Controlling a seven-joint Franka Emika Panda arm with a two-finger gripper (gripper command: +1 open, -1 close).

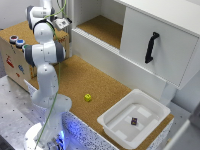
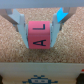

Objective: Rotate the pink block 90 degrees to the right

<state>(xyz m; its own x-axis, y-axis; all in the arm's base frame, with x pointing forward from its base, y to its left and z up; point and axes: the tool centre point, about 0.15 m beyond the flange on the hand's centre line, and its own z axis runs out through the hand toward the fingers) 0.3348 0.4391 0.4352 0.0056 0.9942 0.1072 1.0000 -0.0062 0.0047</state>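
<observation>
Two fingers [image 2: 20, 25] of our gripper [image 2: 39, 27] are clamped on the pink block [image 2: 39, 35], holding it at the cork surface [image 2: 15, 50] by the wooden box [image 1: 12, 55]. We judge that a loose pinch could let it slip as the wrist turns, leaving it short of ninety degrees. Farther off, the yellow cube [image 1: 88, 97] and white bin [image 1: 132, 120] seem safely clear.
</observation>
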